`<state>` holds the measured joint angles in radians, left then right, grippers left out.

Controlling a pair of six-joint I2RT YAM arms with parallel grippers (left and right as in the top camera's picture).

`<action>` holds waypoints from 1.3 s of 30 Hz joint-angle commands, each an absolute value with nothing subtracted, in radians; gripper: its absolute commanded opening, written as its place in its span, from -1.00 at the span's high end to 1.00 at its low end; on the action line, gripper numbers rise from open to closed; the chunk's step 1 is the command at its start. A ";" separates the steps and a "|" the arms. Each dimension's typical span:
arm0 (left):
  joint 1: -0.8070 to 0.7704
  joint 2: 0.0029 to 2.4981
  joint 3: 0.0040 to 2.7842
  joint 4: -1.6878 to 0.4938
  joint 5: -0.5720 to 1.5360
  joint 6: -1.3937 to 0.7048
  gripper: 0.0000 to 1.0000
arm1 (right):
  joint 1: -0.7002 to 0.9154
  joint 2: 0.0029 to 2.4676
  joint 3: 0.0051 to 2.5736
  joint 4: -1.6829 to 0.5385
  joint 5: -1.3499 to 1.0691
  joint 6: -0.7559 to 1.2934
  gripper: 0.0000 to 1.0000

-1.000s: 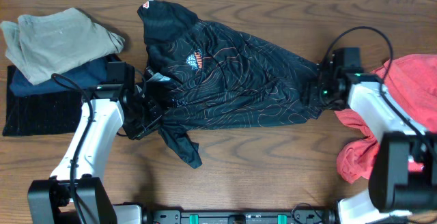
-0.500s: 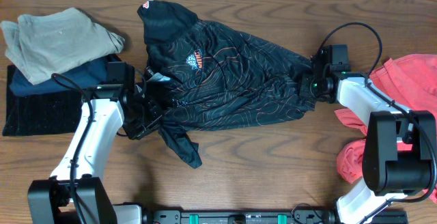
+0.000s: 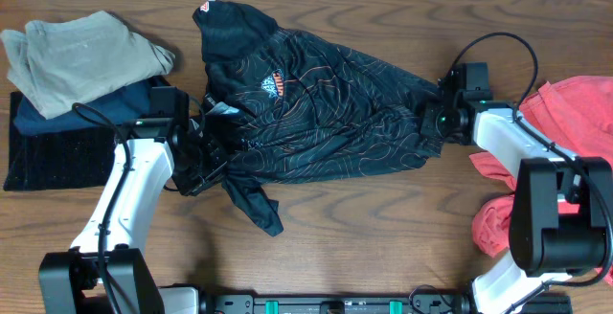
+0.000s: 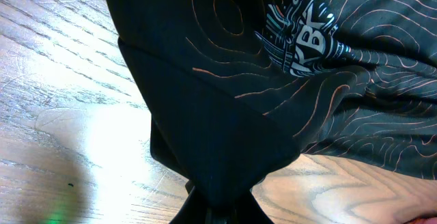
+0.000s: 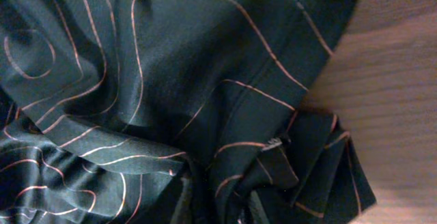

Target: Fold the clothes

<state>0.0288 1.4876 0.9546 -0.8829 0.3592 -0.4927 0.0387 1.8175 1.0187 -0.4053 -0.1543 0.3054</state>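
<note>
1. Change since the earlier pictures: the right gripper [image 3: 438, 120] has shifted left, from off the hem onto the right end of the black jersey [image 3: 326, 113], and that end is now bunched inward. The left arm and the rest of the garment lie as before.
2. Black jersey: spread crumpled across the middle of the desk [image 3: 383, 247], with its collar at the far left and a sleeve trailing toward the near edge. Thin orange contour lines run all over it. The small orange chest logo [image 3: 272, 85] faces up, and white lettering [image 4: 307, 39] shows in the left wrist view.
3. Left gripper [image 3: 204, 151]: at the jersey's left edge. In the wrist view the cloth narrows to a tight neck at the jaws, so they are clenched on the fabric.
4. Right gripper: pressed into the gathered folds at the right end. Dark cloth covers the jaws in the wrist view, so I cannot tell whether they grasp it.
5. Coral-red garments [image 3: 575, 113]: heaped at the right edge of the desk, beside the right arm and apart from the jersey.
6. Folded pile at the far left: a beige garment [image 3: 81, 51] on top, a dark blue garment [image 3: 105, 108] beneath it and a black garment [image 3: 53, 156] nearest.
</note>
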 commanded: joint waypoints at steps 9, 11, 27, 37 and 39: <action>0.027 1.483 0.951 -0.885 0.344 -0.479 0.88 | 0.052 1.691 1.016 -0.424 -0.052 0.321 0.90; 0.027 1.483 0.951 -0.885 0.344 -0.479 0.88 | 0.052 1.691 1.016 -0.434 -0.052 0.321 0.98; 0.027 1.483 0.951 -0.882 0.344 -0.479 0.88 | 0.054 1.698 0.997 -0.545 -0.056 0.321 -0.07; 0.027 1.483 0.951 -0.881 0.344 -0.479 0.88 | 0.055 1.729 0.956 -0.513 -0.087 0.322 0.02; 0.027 1.483 0.951 -0.880 0.344 -0.479 0.88 | 0.062 1.734 0.952 -0.507 -0.086 0.322 0.06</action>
<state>0.0288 1.4876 0.9546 -0.8814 0.3588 -0.4927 0.0395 1.7157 0.9649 -0.5117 -0.0753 0.3218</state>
